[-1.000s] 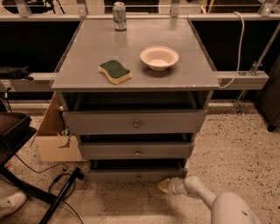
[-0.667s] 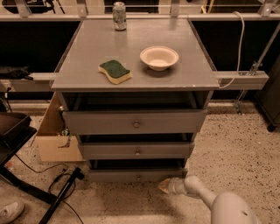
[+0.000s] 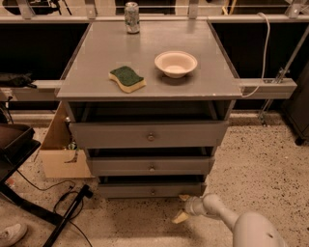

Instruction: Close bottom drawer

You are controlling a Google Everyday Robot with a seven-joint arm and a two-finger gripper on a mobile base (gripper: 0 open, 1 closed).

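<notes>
Drawer at floor level: the bottom drawer [image 3: 125, 191], the lowest of three grey fronts in a grey cabinet, sits just above the speckled floor [image 3: 260, 169] with a small round knob [image 3: 153, 191] at its centre. A dark gap shows along the top of its panel, so it appears slightly pulled out.

The gripper [image 3: 182, 208] is low, in front of the right part of that panel. Its two tan fingers [image 3: 180, 218] are spread apart and hold nothing. The upper one is at the drawer's lower edge, though contact cannot be made out, and the lower one is near the floor. The white arm [image 3: 219, 211] runs back from it to the lower right corner.

Above, the middle drawer [image 3: 120, 166] and the top drawer [image 3: 111, 135] also stand out from the cabinet, the top one furthest, with dark openings behind their fronts.

On the tabletop [image 3: 96, 53] a green-and-yellow sponge [image 3: 127, 78] lies at the left front and a pale bowl [image 3: 175, 63] just to its right. A drinks can [image 3: 132, 11] stands upright at the far edge.

An open cardboard box [image 3: 60, 159] sits on the floor against the cabinet's left side. A black cable [image 3: 63, 198] trails in front of it, and a white shoe [image 3: 12, 234] shows at the lower left corner.
</notes>
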